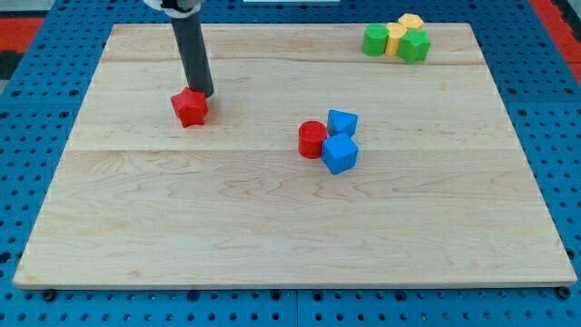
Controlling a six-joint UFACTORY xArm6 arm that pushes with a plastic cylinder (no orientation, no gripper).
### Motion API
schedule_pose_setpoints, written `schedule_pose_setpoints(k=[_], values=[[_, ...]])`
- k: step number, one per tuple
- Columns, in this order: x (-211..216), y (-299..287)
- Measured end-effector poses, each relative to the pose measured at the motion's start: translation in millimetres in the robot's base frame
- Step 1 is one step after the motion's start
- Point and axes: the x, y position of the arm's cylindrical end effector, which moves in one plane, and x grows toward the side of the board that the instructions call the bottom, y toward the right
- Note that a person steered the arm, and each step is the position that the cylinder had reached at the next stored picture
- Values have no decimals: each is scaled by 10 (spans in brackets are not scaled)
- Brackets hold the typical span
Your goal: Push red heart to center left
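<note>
A red angular block [190, 107], whose exact shape I cannot make out, lies in the upper left part of the wooden board [227, 227]. My tip [202, 94] stands right at its upper right edge, touching or nearly touching it. A second red block [311, 139], rounded in shape, lies near the board's middle, pressed against two blue blocks. I cannot tell for certain which red block is the heart.
A blue angular block [343, 121] and a blue cube [339, 154] sit just right of the rounded red block. At the view's top right, two green blocks [375, 40] [416, 45] and two yellow blocks [397, 38] [411, 22] cluster together.
</note>
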Motion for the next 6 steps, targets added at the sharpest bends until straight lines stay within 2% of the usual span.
schedule_pose_setpoints(k=[1, 6], values=[[272, 183], [676, -536]])
